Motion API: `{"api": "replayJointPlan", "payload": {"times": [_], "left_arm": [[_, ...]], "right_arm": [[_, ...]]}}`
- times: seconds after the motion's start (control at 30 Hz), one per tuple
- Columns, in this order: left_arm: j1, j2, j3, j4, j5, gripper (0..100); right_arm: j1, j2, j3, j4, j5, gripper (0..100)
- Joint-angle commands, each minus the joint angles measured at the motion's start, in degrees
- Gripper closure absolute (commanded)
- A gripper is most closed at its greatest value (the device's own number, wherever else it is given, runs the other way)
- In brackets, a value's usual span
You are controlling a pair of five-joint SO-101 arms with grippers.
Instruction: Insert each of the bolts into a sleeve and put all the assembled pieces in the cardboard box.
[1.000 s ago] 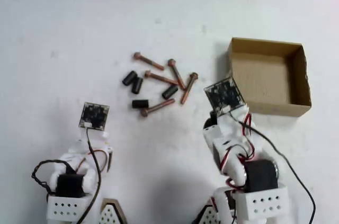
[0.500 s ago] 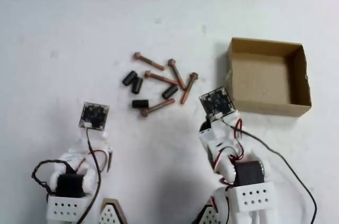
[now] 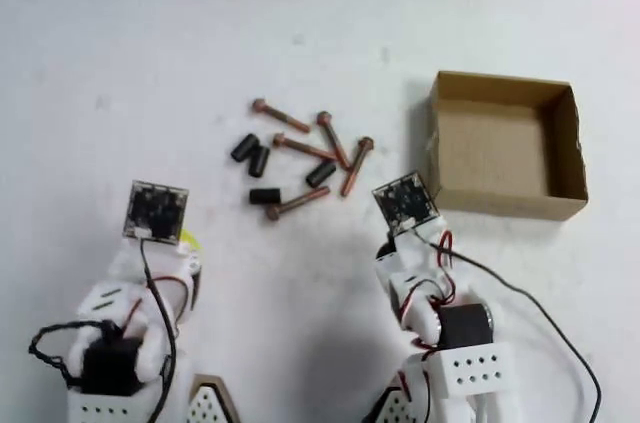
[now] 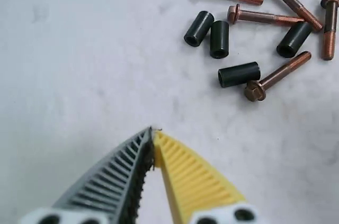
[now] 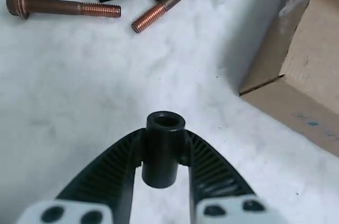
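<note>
Both arms have shifted leftward in the high view; the left jaws are clenched on nothing over the tabletop (image 4: 79, 49), the right jaws grasp an upright black sleeve (image 5: 160, 158), with loose bolts (image 3: 303, 148) and spare sleeves (image 3: 264, 197) mid-frame and the cardboard box (image 3: 500, 205) at right

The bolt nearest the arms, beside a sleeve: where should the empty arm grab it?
Mid-shank, coming down from above with the jaws across its length. The bolt lies flat with bare table either side there, while a sleeve crowds its head.
</note>
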Motion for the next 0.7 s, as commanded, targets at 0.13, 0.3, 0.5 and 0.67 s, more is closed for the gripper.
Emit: {"api": "replayJointPlan", "payload": {"times": [0.13,0.3,0.5,0.67], "left_arm": [[0.0,25.0,-17.1,0.3,-0.3,98],[0.0,42.2,-27.7,0.3,0.0,98],[3.9,60.3,-37.2,0.3,5.2,89],[9.2,71.3,-45.5,-1.5,10.0,84]], "right_arm": [[0.3,-0.9,-0.4,-1.4,0.4,98.1],[0.3,-0.9,-0.3,-1.4,0.4,98.1],[0.3,-0.9,-0.3,-1.4,0.4,98.1],[0.3,-0.9,1.2,-2.9,0.4,98.1]]}}
